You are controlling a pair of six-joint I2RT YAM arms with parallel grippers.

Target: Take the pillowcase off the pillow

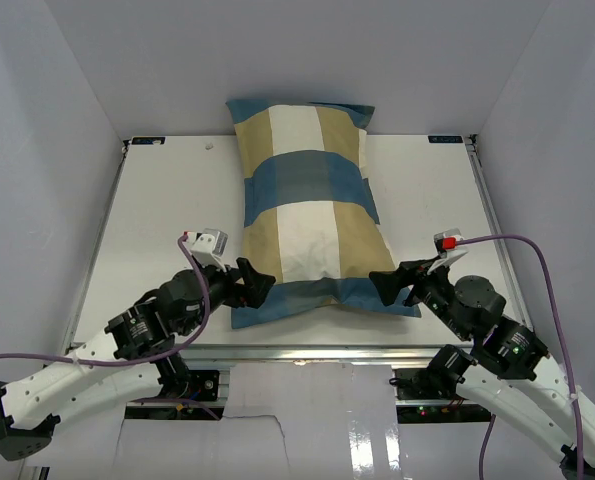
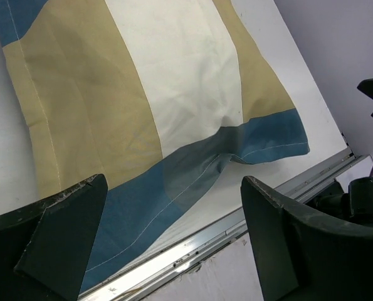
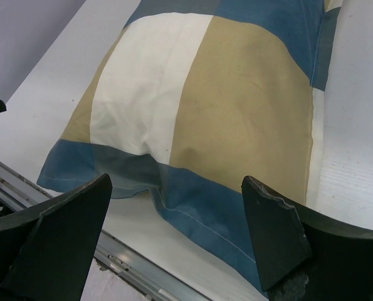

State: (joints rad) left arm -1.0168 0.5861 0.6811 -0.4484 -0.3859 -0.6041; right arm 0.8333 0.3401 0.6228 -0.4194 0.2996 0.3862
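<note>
The pillowcase [image 1: 305,200], in blue, tan and cream blocks, lies lengthwise on the table and fully covers the pillow, so none of the white cushion shows. Its flat blue near hem [image 1: 322,298] lies by the table's front edge. It also shows in the left wrist view [image 2: 142,94] and the right wrist view [image 3: 205,94]. My left gripper [image 1: 260,286] is open and empty at the hem's near left corner. My right gripper [image 1: 389,285] is open and empty at the hem's near right corner. In the wrist views the left gripper [image 2: 173,241] and the right gripper [image 3: 177,235] frame the blue hem.
The white table [image 1: 157,220] has a metal rail along its front edge [image 1: 307,352]. Light walls enclose the left, right and back. The pillowcase's far end [image 1: 297,108] reaches the back wall.
</note>
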